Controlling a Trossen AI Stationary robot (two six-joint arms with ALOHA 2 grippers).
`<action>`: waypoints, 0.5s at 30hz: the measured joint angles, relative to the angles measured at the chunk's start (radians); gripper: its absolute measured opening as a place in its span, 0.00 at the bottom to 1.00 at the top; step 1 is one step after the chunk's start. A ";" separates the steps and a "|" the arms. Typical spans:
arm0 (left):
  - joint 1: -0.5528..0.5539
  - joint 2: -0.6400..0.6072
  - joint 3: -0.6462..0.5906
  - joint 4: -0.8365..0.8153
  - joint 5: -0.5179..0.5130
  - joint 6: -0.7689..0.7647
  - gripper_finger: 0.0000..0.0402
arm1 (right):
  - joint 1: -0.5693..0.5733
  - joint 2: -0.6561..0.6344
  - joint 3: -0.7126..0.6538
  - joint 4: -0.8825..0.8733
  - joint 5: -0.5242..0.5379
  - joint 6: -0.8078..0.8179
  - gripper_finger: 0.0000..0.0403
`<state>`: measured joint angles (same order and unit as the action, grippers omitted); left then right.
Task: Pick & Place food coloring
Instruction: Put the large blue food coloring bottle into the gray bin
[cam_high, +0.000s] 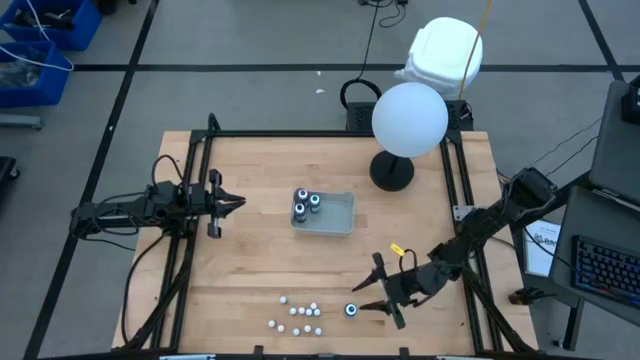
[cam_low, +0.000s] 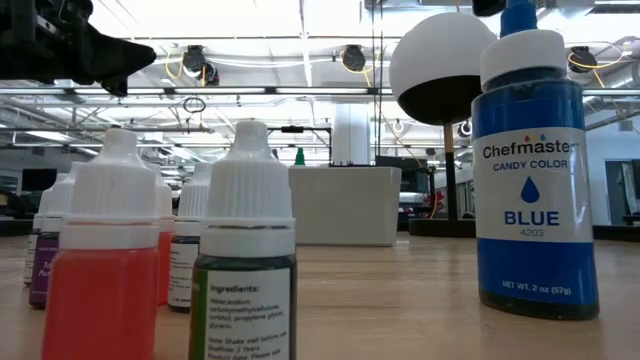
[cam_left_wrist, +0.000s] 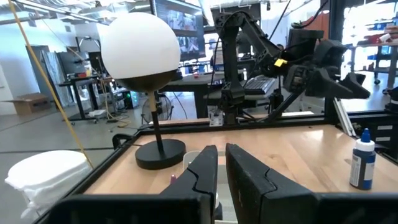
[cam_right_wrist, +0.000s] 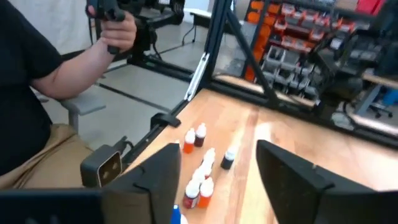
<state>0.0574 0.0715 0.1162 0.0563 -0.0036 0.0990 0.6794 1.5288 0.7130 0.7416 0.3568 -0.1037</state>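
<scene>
Blue-labelled food coloring bottle (cam_high: 351, 310) upright on the wooden counter (cam_high: 260, 250) just beside the right hand (cam_high: 379, 290), fingers spread apart; left hand (cam_high: 238, 203), fingers nearly together, near the grey tray (cam_high: 340, 214).

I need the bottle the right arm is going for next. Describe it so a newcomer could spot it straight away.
Start at the wooden table and go to its front edge, where a cluster of small white-capped dropper bottles stands. Just right of that cluster, near the open fingers of the right end effector, stands one blue food coloring bottle. It stands alone, taller and wider than the droppers, labelled Chefmaster Candy Color Blue.
</scene>
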 joint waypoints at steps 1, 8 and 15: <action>0.000 0.000 0.000 0.000 0.000 0.000 0.10 | -0.007 0.010 0.010 -0.011 -0.021 0.015 0.53; 0.000 0.000 0.000 -0.001 0.000 0.021 0.10 | -0.025 0.097 0.089 -0.050 -0.092 0.098 0.59; 0.000 0.000 0.000 -0.002 0.000 0.026 0.10 | -0.023 0.208 0.137 -0.038 -0.148 0.130 0.55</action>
<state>0.0574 0.0718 0.1162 0.0545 -0.0032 0.1249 0.6567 1.7373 0.8500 0.7033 0.2085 0.0262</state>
